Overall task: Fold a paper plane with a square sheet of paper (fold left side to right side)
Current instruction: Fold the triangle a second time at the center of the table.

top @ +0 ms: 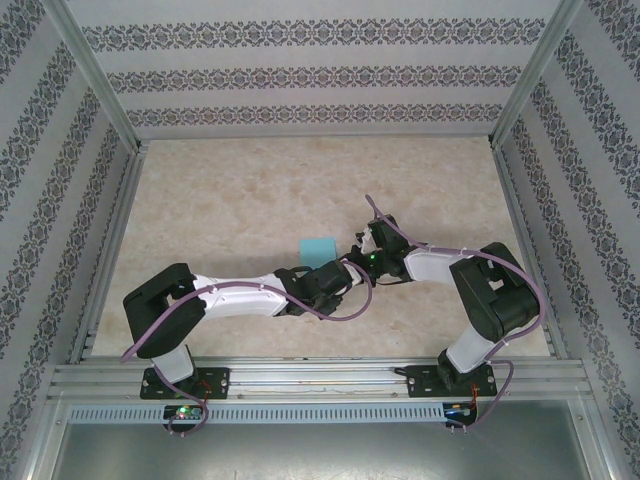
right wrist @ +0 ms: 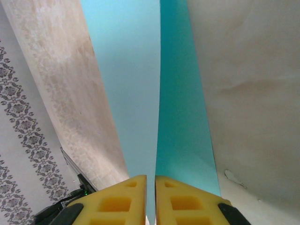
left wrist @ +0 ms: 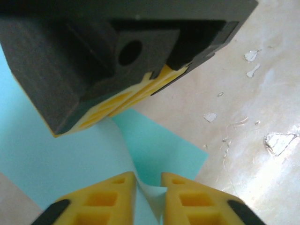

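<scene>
Yellow left fingers are sitting closest to the lens in the left wrist view. They are standing a narrow slot apart, with a lifted, curling edge of the square sheet of paper rising between them. Paper is brushing the inner face of one finger. The pinch is only bracketing the edge, not yet biting. Right fingers are sitting just opposite, nearly together, with the sheet running into the thin slit between them. In the right wrist view a paler layer and a darker turquoise layer are meeting along a line that is leading straight into that slit, so these fingers appear to be pinching the paper. Sheet is lying in the middle of the desk, partly flat and partly raised, with both wrists meeting nose to nose over it. Reading the arrangement: one side is being held up off the desk so it can be carried across for the left-to-right fold. Two holds close together are likely there to stop the thin paper sagging or skewing. Fold is not yet lying flat or creased. Risk as judged: sheet buckling or sliding if either hold is loose.
</scene>
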### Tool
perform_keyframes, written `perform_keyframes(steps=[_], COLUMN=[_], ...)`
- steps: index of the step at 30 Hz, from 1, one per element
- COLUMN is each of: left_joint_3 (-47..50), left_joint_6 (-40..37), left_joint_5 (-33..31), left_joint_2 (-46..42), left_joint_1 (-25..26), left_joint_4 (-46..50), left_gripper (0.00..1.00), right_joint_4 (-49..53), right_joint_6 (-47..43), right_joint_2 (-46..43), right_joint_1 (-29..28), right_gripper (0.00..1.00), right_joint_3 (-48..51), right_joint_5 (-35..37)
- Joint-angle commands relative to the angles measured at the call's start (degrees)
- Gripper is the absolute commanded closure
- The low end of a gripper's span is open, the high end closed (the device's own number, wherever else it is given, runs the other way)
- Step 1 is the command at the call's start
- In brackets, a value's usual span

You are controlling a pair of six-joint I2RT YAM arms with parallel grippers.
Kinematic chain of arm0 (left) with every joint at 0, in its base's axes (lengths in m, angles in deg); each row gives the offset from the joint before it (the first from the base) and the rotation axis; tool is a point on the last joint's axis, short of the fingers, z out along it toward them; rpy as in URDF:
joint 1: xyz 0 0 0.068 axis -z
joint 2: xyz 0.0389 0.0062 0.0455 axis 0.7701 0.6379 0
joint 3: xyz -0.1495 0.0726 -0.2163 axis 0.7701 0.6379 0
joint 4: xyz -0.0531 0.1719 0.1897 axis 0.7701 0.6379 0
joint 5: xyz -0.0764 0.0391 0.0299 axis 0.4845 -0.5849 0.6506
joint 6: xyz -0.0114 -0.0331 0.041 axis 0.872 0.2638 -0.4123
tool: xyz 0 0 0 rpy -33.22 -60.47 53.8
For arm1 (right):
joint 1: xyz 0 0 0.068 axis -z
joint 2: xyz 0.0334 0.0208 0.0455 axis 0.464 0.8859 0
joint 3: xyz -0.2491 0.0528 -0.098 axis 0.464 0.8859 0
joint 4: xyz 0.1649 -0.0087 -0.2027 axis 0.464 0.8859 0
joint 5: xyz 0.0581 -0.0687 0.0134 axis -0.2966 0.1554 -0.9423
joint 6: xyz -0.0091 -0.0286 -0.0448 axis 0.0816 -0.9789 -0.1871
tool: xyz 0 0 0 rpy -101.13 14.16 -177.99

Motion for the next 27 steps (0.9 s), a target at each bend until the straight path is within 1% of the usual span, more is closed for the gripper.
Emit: perform_keyframes(steps=[1,7,11,14,17,19,21,23,25,27], left_joint_3=[0.2,0.9,1.9,2.7,3.8,4.3,4.6,5.0,6.2,8.1], left_joint_6=[-0.4,1.4,3.1,4.6,6.7,8.4,10.5,13.2,16.8,20.7], left_joint_5=[0.9,2.4,4.1,6.4,10.7,14.8,18.9,23.5,29.8,34.8], left_joint_2=[-2.1,-3.2,-4.5,-5.6,-7.1,-7.9,-8.3,-8.2,-8.0,-7.6], left_joint_1=[0.9,0.8,0.0,-1.1,-3.3,-5.1,-7.4,-9.9,-12.9,-15.5], left_joint_4=[-0.5,-0.6,-1.1,-1.5,-2.1,-2.6,-2.7,-3.7,-6.4,-10.5], left_gripper=[0.83,0.99,1.0,1.0,1.0,1.0,1.0,1.0,1.0,1.0], right_joint_4=[1.9,2.2,3.8,5.9,7.6,9.2,10.0,9.4,8.3,6.9], right_joint_6=[-0.9,-1.4,-2.8,-4.8,-7.5,-10.1,-11.9,-12.5,-12.9,-12.8], right_joint_2=[-1.6,-2.9,-6.4,-9.9,-13.8,-16.4,-18.2,-19.4,-20.3,-20.3], right_joint_1=[0.3,0.8,2.1,3.5,5.2,6.0,6.1,5.6,4.0,1.6], right_gripper=[0.82,0.74,0.66,0.61,0.59,0.59,0.61,0.67,0.75,0.85], right_joint_3=[-1.5,-2.2,-1.5,-0.2,2.0,3.6,5.2,6.8,8.2,9.2], right_joint_5=[0.7,1.8,4.7,7.0,9.0,9.7,10.2,9.4,9.2,9.7])
